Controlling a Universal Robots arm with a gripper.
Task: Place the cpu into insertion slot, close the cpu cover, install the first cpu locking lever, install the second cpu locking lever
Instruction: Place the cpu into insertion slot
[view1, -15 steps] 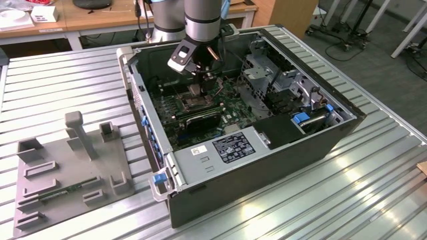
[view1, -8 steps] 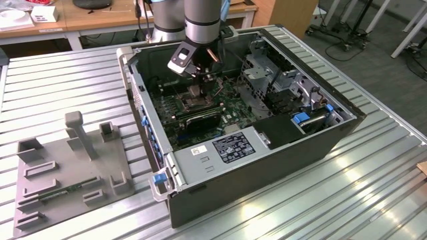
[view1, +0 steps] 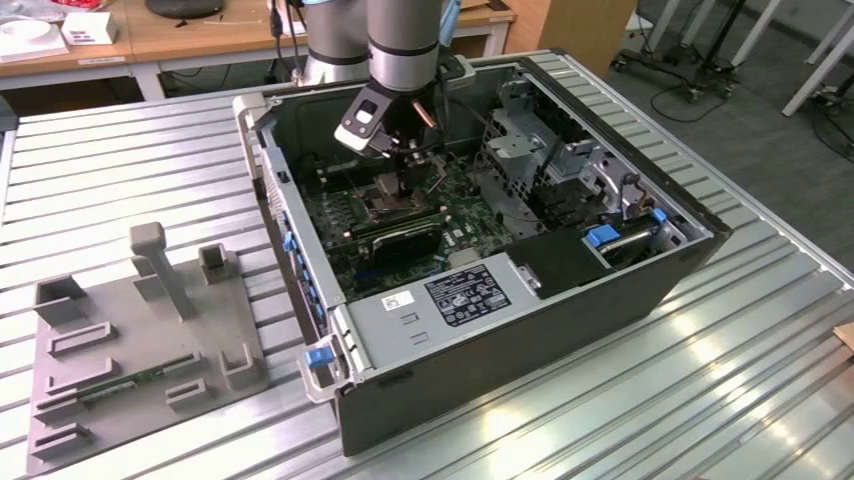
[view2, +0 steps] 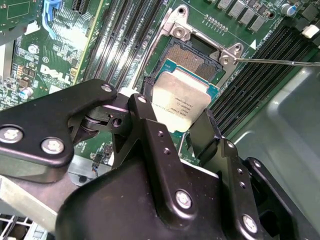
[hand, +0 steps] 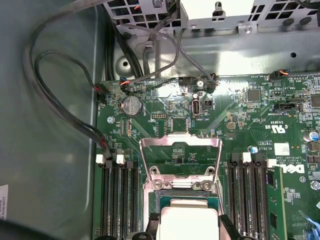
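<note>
This is looking like a robotics lab: a robot arm (view1: 400, 40) is hanging over an open computer case (view1: 561, 340) sitting on a ribbed metal table (view1: 747, 380), with wooden desks (view1: 200, 40) and wheeled stands (view1: 694, 92) behind.

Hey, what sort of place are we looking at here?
Likely a robotics lab or workshop: an open computer case lies on a ribbed metal table, wooden desks stand behind, and the gripper holds the cpu.

The exterior view looks steeply down from a distance onto the open case (view1: 561, 345) on the tabletop (view1: 134, 150). Both wrist views hang close above the board (hand: 250, 115) inside and share the cpu (hand: 187, 220) (view2: 182, 102); the second wrist view looks past the fingers (view2: 155, 140).
</note>
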